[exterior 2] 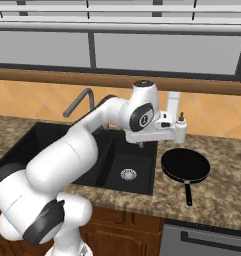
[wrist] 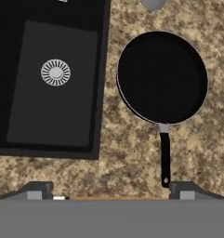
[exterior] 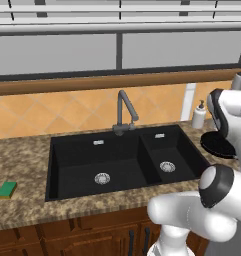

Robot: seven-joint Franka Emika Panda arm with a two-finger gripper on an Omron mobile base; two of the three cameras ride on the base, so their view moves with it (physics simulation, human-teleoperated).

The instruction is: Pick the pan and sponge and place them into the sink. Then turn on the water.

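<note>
1. Across the speckled desk [exterior: 22, 160], the black sink [exterior: 92, 157] lies sunk, large basin left of the small one, each with a silver drain.
2. Right of the sink, the pan [wrist: 162, 76] sits on the desk, its thin handle toward the front edge.
3. Behind the sink's divider stands the grey faucet [exterior: 125, 112]; no water runs.
4. Near the pan's far rim stands a white soap bottle [exterior: 199, 115].
5. Left of the sink, near the desk's front, lies the sponge [exterior: 7, 189], green side up.
6. Above the pan's handle hover the fingers [wrist: 39, 190], spread wide and holding nothing.
</note>
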